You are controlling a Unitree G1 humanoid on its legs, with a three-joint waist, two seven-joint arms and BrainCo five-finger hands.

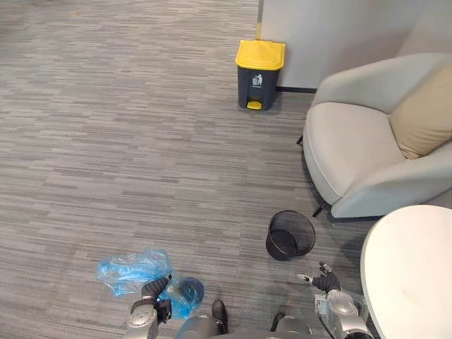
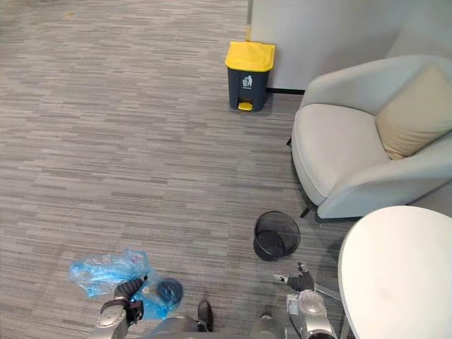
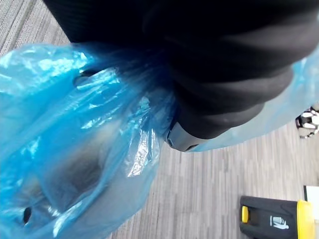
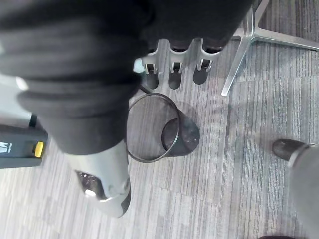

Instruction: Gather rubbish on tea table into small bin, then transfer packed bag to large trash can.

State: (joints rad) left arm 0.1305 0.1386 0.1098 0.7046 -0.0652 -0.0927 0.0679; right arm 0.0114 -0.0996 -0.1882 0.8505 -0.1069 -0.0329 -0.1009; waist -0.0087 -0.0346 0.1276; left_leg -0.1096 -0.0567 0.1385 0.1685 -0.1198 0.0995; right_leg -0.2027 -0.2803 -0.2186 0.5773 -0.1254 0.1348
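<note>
At the near edge of the left eye view: the left robot hand, its dark fingers curled into the gathered neck of a blue bag. The plastic spreads to either side of the hand above the carpeted floor.

Same view:
- The right robot hand is open and empty, beside the white round desk.
- The small bin, black mesh, stands between the hands.
- The large trash can, yellow-lidded, is well apart by the wall.
- An armchair with a cushion.

Left wrist view: bag plastic bunched against the dark cover, fingers hidden. A dark mass shows through the plastic and cannot be made out. The trash can is cut off at the edge.

Right wrist view: fingers straight and holding nothing, the small bin past them, a metal leg beside it.
</note>
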